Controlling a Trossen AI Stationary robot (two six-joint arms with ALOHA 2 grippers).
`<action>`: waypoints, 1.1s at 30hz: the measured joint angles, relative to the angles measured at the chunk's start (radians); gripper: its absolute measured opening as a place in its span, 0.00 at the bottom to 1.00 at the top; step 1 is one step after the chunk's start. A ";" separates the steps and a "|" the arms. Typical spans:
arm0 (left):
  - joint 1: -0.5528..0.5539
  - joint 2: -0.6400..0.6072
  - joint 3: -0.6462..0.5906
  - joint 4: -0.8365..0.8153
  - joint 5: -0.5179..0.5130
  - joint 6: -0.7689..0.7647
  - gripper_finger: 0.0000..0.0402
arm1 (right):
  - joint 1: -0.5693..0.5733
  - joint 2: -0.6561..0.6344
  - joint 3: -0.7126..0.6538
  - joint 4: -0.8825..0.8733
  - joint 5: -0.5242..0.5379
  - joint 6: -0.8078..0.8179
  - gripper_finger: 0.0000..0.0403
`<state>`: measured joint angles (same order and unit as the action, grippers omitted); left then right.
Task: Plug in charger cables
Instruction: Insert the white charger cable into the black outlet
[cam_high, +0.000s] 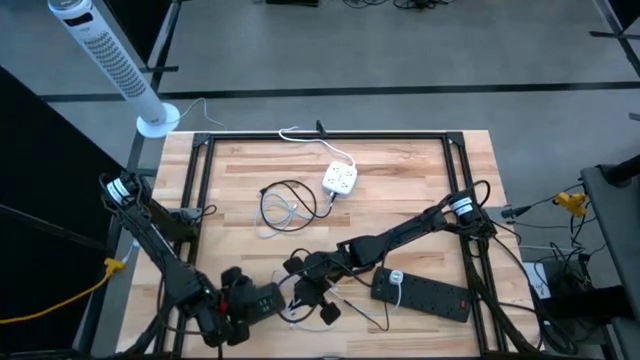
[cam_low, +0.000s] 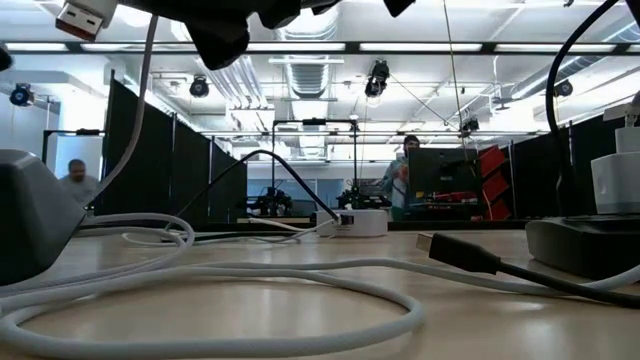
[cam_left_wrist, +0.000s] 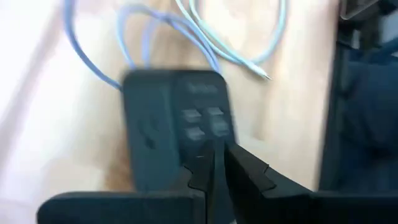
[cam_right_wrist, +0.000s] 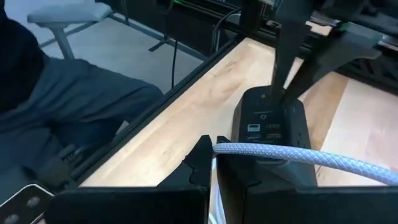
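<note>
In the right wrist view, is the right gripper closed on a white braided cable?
Yes. The right gripper is pinched shut on the white braided cable, which runs out sideways in front of a dark charging block.

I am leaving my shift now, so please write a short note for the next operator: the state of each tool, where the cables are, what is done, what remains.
Left tool: shut, tips at the black charger block.
Right tool: shut on a white cable, just in front of the block's ports.
Other cables: loosely coiled mid-table, beside the white socket cube.
Done: one cable is in the right tool.
Left: no plug seen in the block yet; insert this one, then the rest.
</note>
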<state>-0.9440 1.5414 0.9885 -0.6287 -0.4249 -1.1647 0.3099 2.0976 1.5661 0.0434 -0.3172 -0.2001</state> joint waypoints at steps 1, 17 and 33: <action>0.000 0.000 -0.006 0.008 -0.007 0.028 0.06 | 0.000 -0.001 0.000 -0.002 0.000 0.010 0.00; 0.111 0.047 -0.180 0.489 0.071 0.448 0.06 | 0.000 -0.035 0.000 -0.003 0.006 0.021 0.00; 0.136 0.035 0.028 -0.184 -0.138 0.196 0.06 | -0.001 -0.050 0.002 -0.053 0.410 0.045 0.00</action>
<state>-0.8078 1.5761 1.0163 -0.8127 -0.5625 -0.9690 0.3092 2.0478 1.5677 -0.0099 0.0926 -0.1553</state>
